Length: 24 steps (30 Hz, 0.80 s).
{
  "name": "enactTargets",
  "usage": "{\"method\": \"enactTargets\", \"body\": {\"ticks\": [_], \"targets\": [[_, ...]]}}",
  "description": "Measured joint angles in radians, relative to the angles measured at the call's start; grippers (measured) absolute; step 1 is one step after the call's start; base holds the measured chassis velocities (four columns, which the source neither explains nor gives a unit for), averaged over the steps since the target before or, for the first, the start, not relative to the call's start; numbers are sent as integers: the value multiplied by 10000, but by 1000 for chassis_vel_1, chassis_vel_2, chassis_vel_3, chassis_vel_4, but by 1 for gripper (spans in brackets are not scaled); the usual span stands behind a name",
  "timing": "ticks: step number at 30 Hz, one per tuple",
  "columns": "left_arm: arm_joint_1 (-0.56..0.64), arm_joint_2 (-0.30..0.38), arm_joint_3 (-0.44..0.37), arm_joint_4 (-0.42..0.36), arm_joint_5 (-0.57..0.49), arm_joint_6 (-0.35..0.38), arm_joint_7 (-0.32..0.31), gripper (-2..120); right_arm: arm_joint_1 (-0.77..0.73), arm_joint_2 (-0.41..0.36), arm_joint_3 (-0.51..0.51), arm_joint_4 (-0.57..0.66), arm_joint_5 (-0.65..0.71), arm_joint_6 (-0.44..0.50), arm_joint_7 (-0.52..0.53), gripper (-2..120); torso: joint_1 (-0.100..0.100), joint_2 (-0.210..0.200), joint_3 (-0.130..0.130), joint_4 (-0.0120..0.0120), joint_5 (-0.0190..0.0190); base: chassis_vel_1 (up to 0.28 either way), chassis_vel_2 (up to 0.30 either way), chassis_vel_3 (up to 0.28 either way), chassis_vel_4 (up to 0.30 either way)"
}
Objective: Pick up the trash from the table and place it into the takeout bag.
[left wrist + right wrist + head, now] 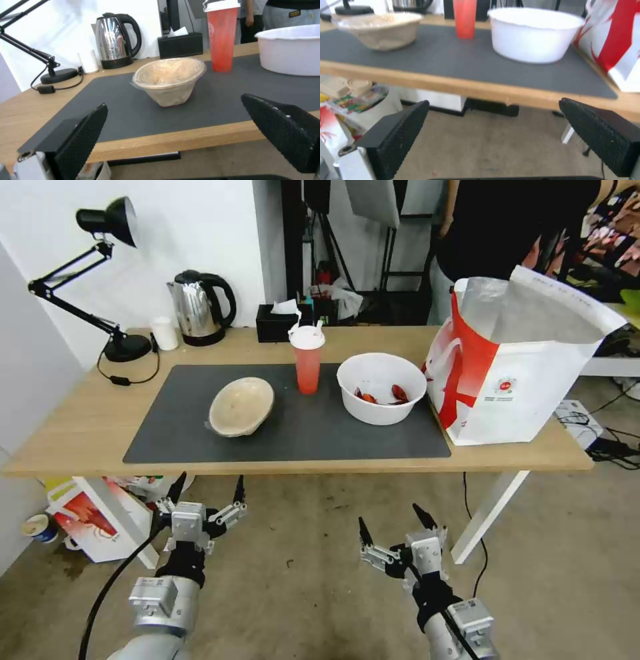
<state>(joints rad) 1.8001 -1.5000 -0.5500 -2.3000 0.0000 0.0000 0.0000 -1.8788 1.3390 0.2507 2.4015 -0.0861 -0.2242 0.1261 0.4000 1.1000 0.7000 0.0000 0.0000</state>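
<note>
Below the table (87, 440) edge we're hovering both grippers, left gripper (208, 492) and right gripper (393, 527), fingers spread, nothing held; trash's sitting on the mat (300, 437) beside the takeout bag (533, 400), probably lining up.

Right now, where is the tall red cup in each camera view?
Head view: red cup stands on the grey mat, between beige bowl and white bowl.
Left wrist view: at the top.
Right wrist view: at the top edge.
Shared landmark: the white bowl beside it.
</note>
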Motion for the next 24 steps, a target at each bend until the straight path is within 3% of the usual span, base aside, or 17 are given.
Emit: {"method": "enactTargets", "body": {"ticks": [9,24], "targets": [[0,0,0,0,0,0,0,100,17,-126,174,917,118,1,-97,100,0,0,0,0,-2,0,0,0,0],[0,0,0,0,0,0,0,100,342,-277,441,1014,459,227,-314,100,0,0,0,0,0,0,0,0,0]]}}
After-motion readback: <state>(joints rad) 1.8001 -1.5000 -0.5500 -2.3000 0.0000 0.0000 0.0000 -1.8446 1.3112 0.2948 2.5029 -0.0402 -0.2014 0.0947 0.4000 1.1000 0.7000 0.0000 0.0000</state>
